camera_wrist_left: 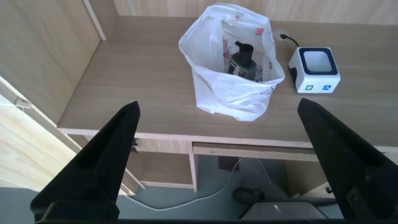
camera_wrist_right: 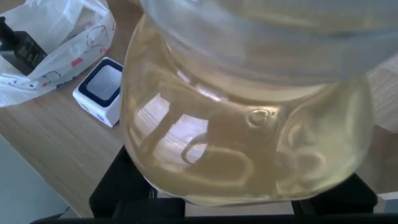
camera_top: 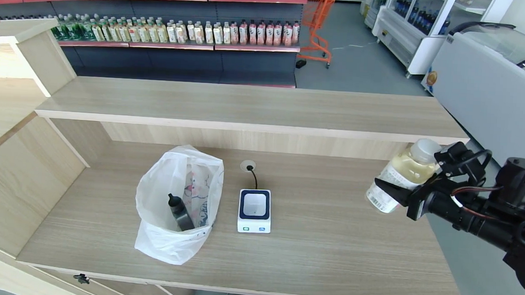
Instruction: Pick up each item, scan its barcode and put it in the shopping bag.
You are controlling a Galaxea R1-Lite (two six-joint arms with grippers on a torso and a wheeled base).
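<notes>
My right gripper (camera_top: 411, 184) is shut on a bottle of pale yellow drink (camera_top: 402, 173) with a white cap, held tilted in the air above the counter's right end. Close up, the bottle (camera_wrist_right: 249, 124) shows its clear rounded shoulder. The white barcode scanner (camera_top: 254, 210) sits mid-counter with its cable running back. Left of it stands the white plastic shopping bag (camera_top: 176, 206), open, with a dark bottle (camera_top: 179, 213) inside. My left gripper (camera_wrist_left: 217, 162) hangs open off the counter's front edge, looking at the bag (camera_wrist_left: 233, 68) and the scanner (camera_wrist_left: 314, 70).
The wooden counter (camera_top: 329, 241) has a raised back ledge (camera_top: 246, 106) and a side wall on the left. Shelves of drinks, an orange cart (camera_top: 318, 24) and freezers (camera_top: 495, 79) stand beyond it.
</notes>
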